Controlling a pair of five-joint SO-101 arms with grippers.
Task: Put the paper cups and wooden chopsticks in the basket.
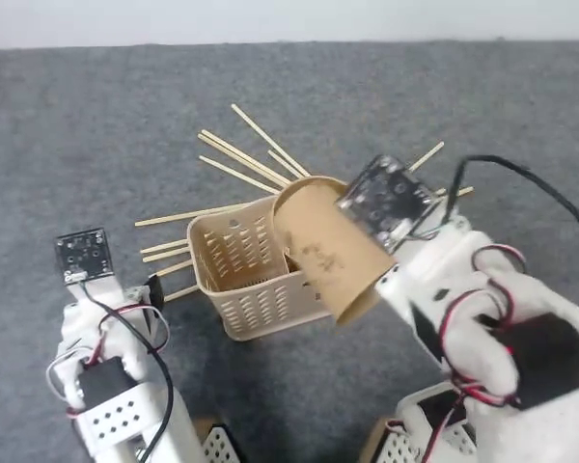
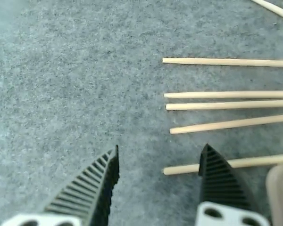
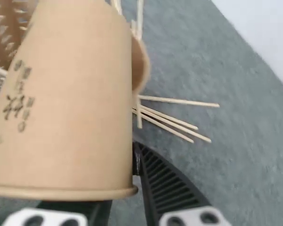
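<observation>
High view: one paper cup (image 1: 323, 246), one basket (image 1: 246, 282).

White arms (image 1: 89, 328) — black motors, red-black cables (image 1: 460, 328)

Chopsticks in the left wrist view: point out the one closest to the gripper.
The chopstick whose end shows between the fingers of the open left gripper, running behind one of them. The other chopsticks lie farther off, beyond the fingertips.

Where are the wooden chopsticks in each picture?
High view: chopsticks fan out on the carpet behind the basket.
Left wrist view: chopsticks lie beyond the open left gripper.
Right wrist view: chopsticks lie beyond the held paper cup.
Shared landmark: the grey carpet under them.
</observation>
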